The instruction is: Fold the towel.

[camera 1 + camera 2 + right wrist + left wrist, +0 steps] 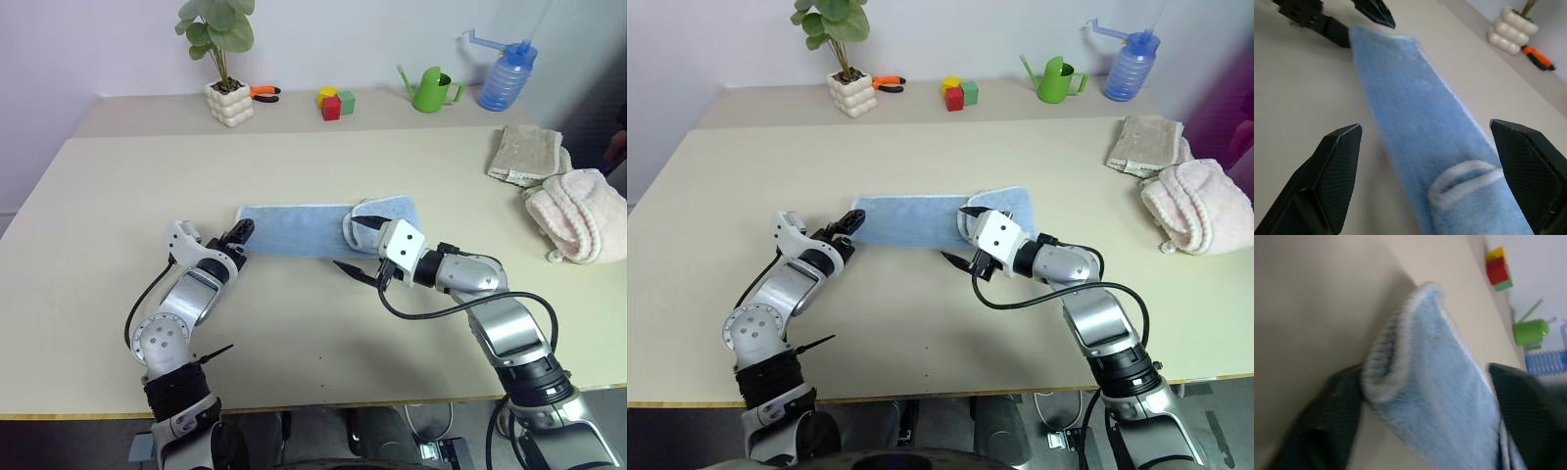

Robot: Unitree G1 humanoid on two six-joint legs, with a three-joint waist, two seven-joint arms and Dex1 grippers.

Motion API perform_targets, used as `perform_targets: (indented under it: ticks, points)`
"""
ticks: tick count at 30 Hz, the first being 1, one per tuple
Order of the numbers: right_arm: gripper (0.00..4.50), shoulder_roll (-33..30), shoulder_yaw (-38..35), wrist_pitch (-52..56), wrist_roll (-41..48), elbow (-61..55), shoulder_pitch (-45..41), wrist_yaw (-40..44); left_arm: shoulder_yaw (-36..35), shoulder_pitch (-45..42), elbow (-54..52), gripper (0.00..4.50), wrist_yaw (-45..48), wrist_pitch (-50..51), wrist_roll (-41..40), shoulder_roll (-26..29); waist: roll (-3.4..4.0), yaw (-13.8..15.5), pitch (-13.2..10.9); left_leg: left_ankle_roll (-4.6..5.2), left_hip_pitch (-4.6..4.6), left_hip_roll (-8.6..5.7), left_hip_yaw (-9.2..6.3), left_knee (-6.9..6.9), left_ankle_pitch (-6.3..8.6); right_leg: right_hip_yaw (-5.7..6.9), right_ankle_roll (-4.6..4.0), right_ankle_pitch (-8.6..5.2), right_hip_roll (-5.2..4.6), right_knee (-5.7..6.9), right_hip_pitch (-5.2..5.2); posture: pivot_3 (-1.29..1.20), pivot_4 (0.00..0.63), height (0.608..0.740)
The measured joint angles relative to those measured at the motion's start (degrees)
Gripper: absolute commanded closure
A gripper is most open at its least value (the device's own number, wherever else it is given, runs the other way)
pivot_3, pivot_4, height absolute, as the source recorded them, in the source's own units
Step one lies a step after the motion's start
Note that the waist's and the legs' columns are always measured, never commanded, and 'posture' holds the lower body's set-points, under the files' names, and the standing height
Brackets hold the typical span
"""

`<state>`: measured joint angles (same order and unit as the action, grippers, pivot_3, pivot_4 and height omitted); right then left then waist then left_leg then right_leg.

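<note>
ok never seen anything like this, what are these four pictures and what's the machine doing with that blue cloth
It is a two-armed humanoid robot at a table. The two wide pictures come from cameras in its head, looking down over its arms. The two close-ups come from a camera on each wrist, looking out between that arm's black fingers.

A light blue towel lies stretched across the table, its right end already doubled over. The left gripper is at the towel's left end, its jaws set around the bunched edge. The right gripper stands open astride the folded end, holding nothing.

Further back: a potted plant, orange pliers, coloured blocks, a green watering can, a blue bottle. At the right: a beige cloth, a pink towel.
</note>
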<state>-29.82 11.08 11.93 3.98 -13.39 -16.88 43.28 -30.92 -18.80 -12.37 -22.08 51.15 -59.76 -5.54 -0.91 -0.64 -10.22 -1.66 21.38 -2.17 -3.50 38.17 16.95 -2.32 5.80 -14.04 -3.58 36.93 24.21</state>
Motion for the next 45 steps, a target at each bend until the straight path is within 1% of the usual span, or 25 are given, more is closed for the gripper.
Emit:
perform_targets:
  ticks: [1, 2, 3, 4, 5, 9, 12, 16, 18, 21, 24, 26, 28, 31, 34, 38, 40, 45]
  points:
    - [0.2, 0.24, 0.03, 0.79, 0.74, -0.32, 0.57, 0.02, -0.06, 0.06, 0.41, 2.77, -0.21, -0.86, 0.1, 0.03, -0.05, -0.03, -0.03, 0.0, 0.01, 0.0, 0.0, 0.0, 0.0, 0.0, 0.0, 0.0, 0.0, -0.01, 0.01, 0.0, 0.15, 0.727]
    - [0.2, 0.39, 0.02, 1.56, 1.18, -0.51, 0.84, 0.03, -0.14, 0.17, 0.62, 3.36, -0.4, -1.61, 0.21, 0.22, -0.09, -0.01, -0.06, 0.0, 0.02, 0.0, -0.01, 0.0, 0.0, 0.0, 0.0, 0.0, 0.0, -0.01, 0.02, 0.0, 0.15, 0.727]
    - [0.2, 0.69, -0.08, 2.33, 1.77, -0.59, 0.89, 0.03, -0.14, 0.19, 0.77, 3.82, -0.38, -2.17, 0.24, 0.53, -0.15, 0.01, -0.09, 0.0, 0.02, 0.0, -0.01, 0.0, 0.0, 0.0, 0.0, 0.0, 0.0, -0.01, 0.02, 0.0, 0.15, 0.727]
    - [0.2, 1.28, -0.33, 3.49, 2.67, -0.99, 0.89, -0.02, -0.03, 0.19, 0.85, 4.23, 0.0, -3.06, 0.34, 1.05, -0.21, 0.02, -0.12, 0.0, 0.03, 0.0, -0.02, 0.0, 0.0, 0.0, 0.0, 0.0, 0.01, -0.01, 0.02, 0.0, 0.15, 0.727]
    - [0.2, 1.49, -0.37, 4.13, 3.33, -1.36, 0.89, -0.03, 0.0, 0.16, 0.84, 4.41, 0.39, -3.51, 0.4, 1.47, -0.23, 0.01, -0.13, 0.0, 0.03, 0.0, -0.02, 0.0, 0.0, 0.01, 0.0, 0.0, 0.01, -0.01, 0.02, 0.0, 0.15, 0.727]
    - [0.2, 1.65, -0.5, 5.4, 4.66, -2.2, 0.89, -0.07, 0.98, 0.1, 0.52, 4.41, 3.14, -7.1, 1.63, 4.69, -0.27, 0.03, -0.16, 0.0, 0.05, -0.01, -0.02, -0.01, 0.0, 0.01, 0.0, 0.0, 0.0, -0.06, 0.03, 0.0, 0.15, 0.727]
    - [0.2, 1.6, -0.86, 5.94, 5.16, -2.21, 1.01, -0.19, 0.49, -0.09, -0.26, 4.41, 5.86, -10.29, 2.25, 9.09, -0.28, -0.1, -0.16, 0.0, 0.05, 0.0, -0.02, -0.04, 0.0, 0.01, 0.0, 0.0, 0.01, -0.05, 0.06, 0.0, 0.15, 0.727]
    - [0.2, 1.35, -1.31, 6.18, 5.4, -2.18, 1.4, -0.18, -2.57, 0.16, -0.47, 4.41, 10.12, -13.32, 3.0, 18.53, -0.31, -0.12, -0.19, 0.0, 0.07, 0.02, -0.01, -0.06, 0.0, 0.01, -0.01, 0.0, 0.01, -0.05, 0.11, 0.0, 0.15, 0.727]
    - [0.2, 1.25, -1.72, 6.18, 5.48, -2.16, 1.41, -0.17, -2.61, 0.48, -1.7, 4.41, 12.61, -13.68, 3.17, 21.83, -0.32, 0.07, -0.19, 0.0, 0.09, -0.02, -0.01, -0.06, 0.0, 0.01, -0.01, 0.0, -0.04, -0.07, 0.1, 0.0, 0.15, 0.727]
    - [0.2, 1.32, -1.73, 6.15, 5.71, -2.0, 1.36, -0.15, 0.0, 1.2, -3.65, 4.41, 17.59, -13.72, 4.42, 25.92, -0.37, 0.34, -0.2, 0.01, 0.11, -0.04, -0.04, -0.05, 0.01, 0.03, 0.0, 0.0, -0.06, -0.14, 0.06, 0.0, 0.15, 0.727]
    - [0.2, 1.56, -1.73, 6.14, 5.71, -0.84, 0.99, -0.19, 7.53, 1.05, -8.77, 4.41, 24.47, -12.61, 5.54, 29.04, -0.4, 0.38, -0.21, 0.02, 0.13, -0.04, -0.04, -0.05, 0.01, 0.04, 0.0, 0.0, -0.07, -0.2, 0.04, 0.0, 0.15, 0.727]
    - [0.2, 1.78, -1.7, 6.01, 5.7, -0.46, 0.84, -0.2, 13.68, 0.6, -11.71, 4.41, 27.82, -11.66, 6.73, 29.72, -0.39, 0.15, -0.21, 0.02, 0.13, -0.03, -0.04, -0.07, 0.02, 0.04, 0.0, 0.01, -0.06, -0.23, 0.03, 0.0, 0.15, 0.727]
    - [0.2, 1.85, -1.69, 5.78, 5.69, 0.06, 0.8, -0.25, 20.1, -0.46, -12.97, 4.41, 29.65, -11.32, 9.04, 29.02, -0.39, 0.01, -0.21, 0.03, 0.12, -0.02, -0.04, -0.08, 0.02, 0.04, 0.0, 0.01, -0.05, -0.23, 0.03, 0.0, 0.15, 0.727]
    - [0.2, 1.96, -1.67, 5.51, 5.61, 0.28, 0.81, -0.48, 28.82, -2.61, -12.7, 4.41, 30.57, -10.37, 13.84, 27.43, -0.39, -0.18, -0.22, 0.03, 0.11, 0.02, -0.04, -0.09, 0.02, 0.04, 0.0, 0.01, -0.01, -0.22, 0.05, 0.0, 0.15, 0.727]
    - [0.2, 2.09, -1.68, 5.18, 5.49, 0.28, 0.88, -1.06, 35.42, -4.29, -10.32, 4.41, 31.19, -9.94, 19.61, 26.76, -0.37, -0.24, -0.22, 0.03, 0.1, 0.02, -0.02, -0.11, 0.02, 0.03, 0.0, 0.01, 0.01, -0.23, 0.05, 0.0, 0.15, 0.727]
    - [0.2, 2.29, -1.58, 5.1, 5.31, 0.29, 1.48, -1.5, 37.82, -7.13, -4.47, 4.41, 31.91, -9.85, 22.68, 22.12, -0.39, 0.12, -0.22, 0.05, 0.15, 0.0, -0.04, -0.08, 0.02, 0.04, 0.01, 0.01, -0.01, -0.26, 0.05, 0.0, 0.15, 0.727]
    - [0.2, 2.48, -1.45, 5.08, 5.26, 0.28, 2.07, -1.76, 39.76, -9.03, -3.16, 4.41, 33.01, -9.21, 24.15, 20.91, -0.39, 0.1, -0.22, 0.07, 0.17, -0.02, -0.03, -0.08, 0.03, 0.04, 0.02, 0.01, -0.03, -0.3, 0.04, 0.0, 0.15, 0.727]
    - [0.2, 2.59, -1.5, 5.09, 5.21, 0.28, 2.25, -2.61, 42.28, -9.72, -1.55, 4.41, 34.63, -7.83, 26.3, 18.16, -0.37, -0.12, -0.22, 0.08, 0.15, 0.02, -0.03, -0.09, 0.04, 0.04, 0.02, 0.02, -0.01, -0.3, 0.07, 0.0, 0.15, 0.727]
